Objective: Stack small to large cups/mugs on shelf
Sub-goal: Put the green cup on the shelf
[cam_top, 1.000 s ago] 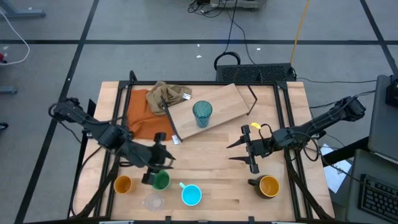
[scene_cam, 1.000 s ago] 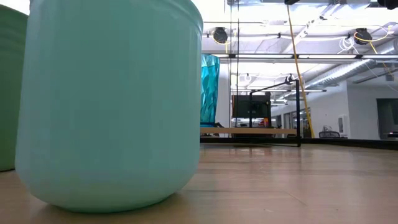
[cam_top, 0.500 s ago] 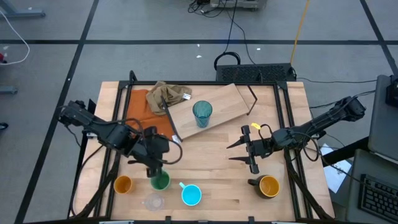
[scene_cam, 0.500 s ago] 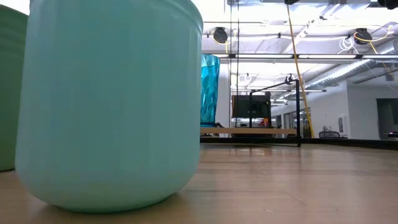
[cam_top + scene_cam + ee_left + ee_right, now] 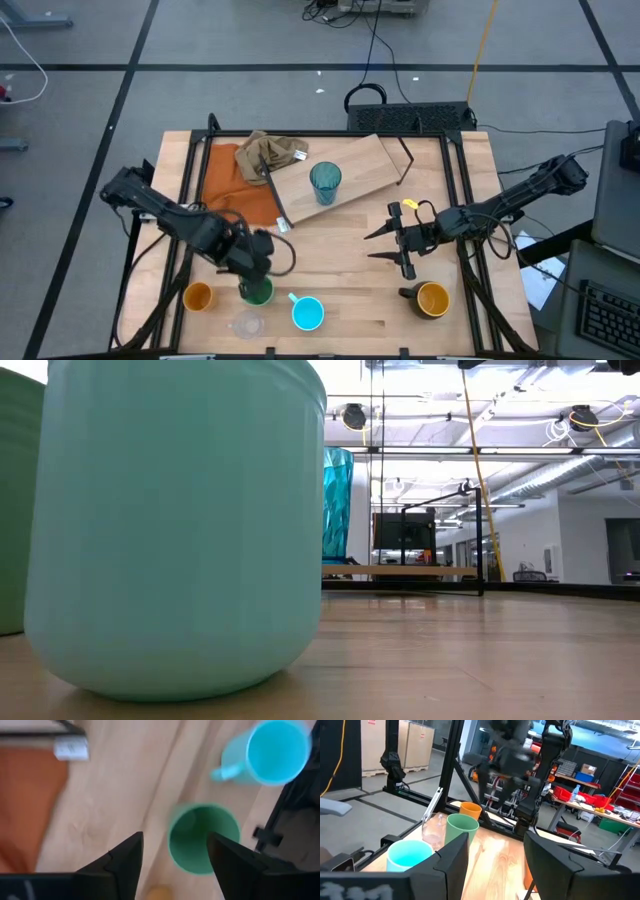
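My left gripper (image 5: 175,857) is open and points down just above the green cup (image 5: 202,837), which stands upright near the table's front. One finger (image 5: 235,865) shows over the cup's mouth and the other (image 5: 122,865) beside its outer wall. Around that cup stand the orange cup (image 5: 198,296), the clear glass (image 5: 246,325) and the light-blue mug (image 5: 307,313). The teal tumbler (image 5: 325,182) is upright on the wooden shelf (image 5: 365,160). The black mug (image 5: 430,298) sits near the front right. Above the table's right side, my right gripper (image 5: 400,248) waits open and level.
An orange cloth (image 5: 235,185) with a crumpled tan rag (image 5: 268,152) lies at the back left, beside the shelf. The shelf's thin black legs (image 5: 405,160) stick out at its right end. Bare wood (image 5: 340,250) lies between the two grippers.
My left gripper has tipped from a slanting pose to point nearly straight down, rolling as it went. It has sunk over the green cup. The cups and my right arm have kept still.
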